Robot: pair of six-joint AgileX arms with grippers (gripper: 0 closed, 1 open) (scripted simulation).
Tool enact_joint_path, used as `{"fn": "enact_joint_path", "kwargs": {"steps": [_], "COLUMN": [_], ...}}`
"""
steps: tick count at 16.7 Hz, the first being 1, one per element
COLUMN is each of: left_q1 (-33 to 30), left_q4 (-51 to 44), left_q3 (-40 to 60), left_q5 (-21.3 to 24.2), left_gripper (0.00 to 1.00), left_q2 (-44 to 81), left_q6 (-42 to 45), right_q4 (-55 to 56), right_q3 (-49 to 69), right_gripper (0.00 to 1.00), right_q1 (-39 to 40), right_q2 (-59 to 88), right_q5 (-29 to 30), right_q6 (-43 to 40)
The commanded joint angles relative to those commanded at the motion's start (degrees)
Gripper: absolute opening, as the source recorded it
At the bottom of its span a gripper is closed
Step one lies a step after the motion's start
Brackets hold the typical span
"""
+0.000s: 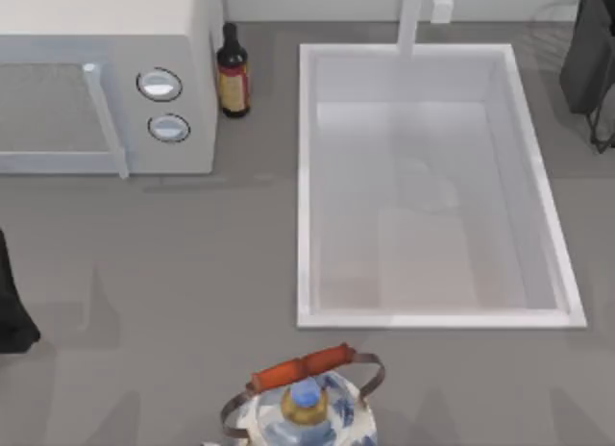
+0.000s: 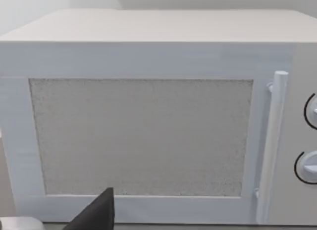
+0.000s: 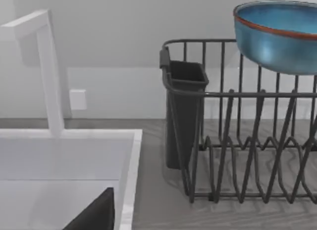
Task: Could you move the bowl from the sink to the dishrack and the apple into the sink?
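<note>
The blue bowl with its reddish rim sits high at the top of the dark-wired dishrack, apart from my right gripper. One dark finger of that gripper shows near the sink's rim, holding nothing. The dark cutlery holder shows at the table's far right corner, beside faint dishrack wires. The white sink holds nothing. The apple is out of view. My left arm is parked at the left edge, its finger facing the microwave door.
A white microwave stands at the far left, with a dark bottle beside it. A blue-and-white kettle with an orange handle sits at the front edge. The faucet rises behind the sink. A dark cutlery holder hangs on the rack.
</note>
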Motion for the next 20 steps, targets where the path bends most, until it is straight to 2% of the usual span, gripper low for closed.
{"fn": "enact_joint_path", "kwargs": {"steps": [6, 20], "left_q1": [0.00, 0.00], "left_q4": [0.00, 0.00], "left_q3": [0.00, 0.00], "left_q5": [0.00, 0.00], "left_gripper": [1.00, 1.00], "left_q2": [0.00, 0.00], "left_q6": [0.00, 0.00], "right_q4": [-7.95, -48.34], "right_q3": [9.80, 58.34], "right_gripper": [1.00, 1.00], "right_q1": [-2.74, -15.41], "right_q2": [12.22, 79.19], "right_q5": [0.12, 0.08], "right_q6": [-2.14, -14.62]}}
